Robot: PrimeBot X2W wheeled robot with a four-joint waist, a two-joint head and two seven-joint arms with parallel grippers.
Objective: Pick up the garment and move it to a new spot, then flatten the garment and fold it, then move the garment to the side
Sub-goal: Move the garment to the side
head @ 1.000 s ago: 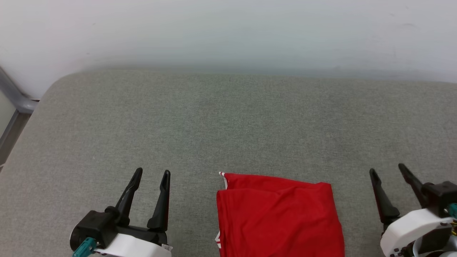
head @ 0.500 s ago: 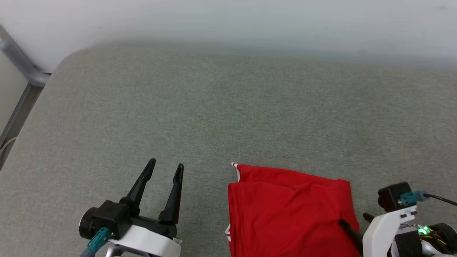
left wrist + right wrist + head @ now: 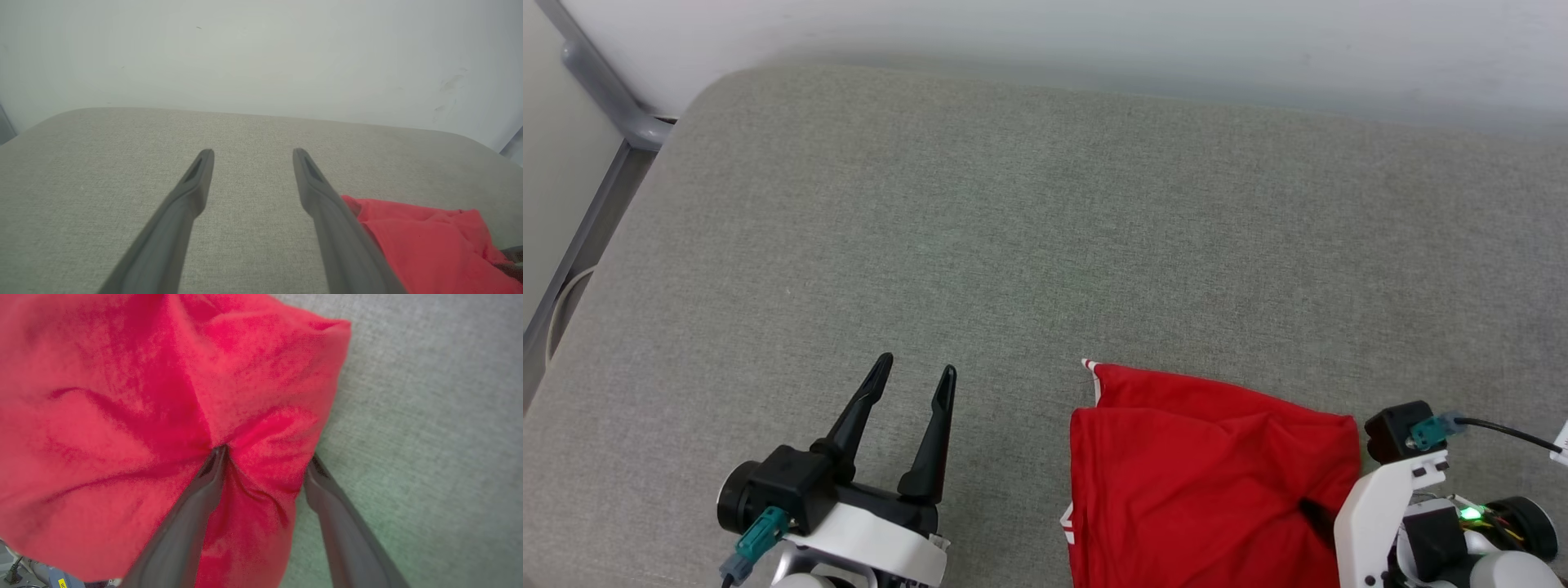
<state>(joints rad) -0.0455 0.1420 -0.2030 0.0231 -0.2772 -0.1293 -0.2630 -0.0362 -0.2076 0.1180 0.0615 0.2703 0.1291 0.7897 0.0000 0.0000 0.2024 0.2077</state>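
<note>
- Far left corner of the counter (image 3: 849,204): rounded, covered in grey woven fabric, with a grey metal rail (image 3: 605,98) just beyond it and a pale wall (image 3: 1094,33) along the far edge.
- Near edge, left of the middle: left tool (image 3: 917,365), dark fingers pointing toward the far edge, spread wide, nothing between them, bare grey counter under the tips; apart from the red cloth. Same wide gap in the left wrist view (image 3: 253,152), with the cloth low at the right.
- Near edge, right of the middle: the garment (image 3: 1201,465), plain red side up, folded into a rough rectangle, lying on the counter and cut off by the bottom of the head view. A scrap of red-white striped trim (image 3: 1088,365) poking out at its far left corner, a bit of white at its left edge lower down. Soft creases running toward its right side.
- Right edge of the garment: right tool (image 3: 266,454), pointing down, fingers apart and straddling that edge. One finger pressed into the top of the red cloth, the other just off the cloth on the grey counter, a raised ridge of fabric between the two; not yet pinched tight.
- Near right corner in the head view: one dark finger (image 3: 1313,513) on the cloth, white wrist housing beside it, a teal plug (image 3: 1429,431) with a black cable, a small green light (image 3: 1470,514).
</note>
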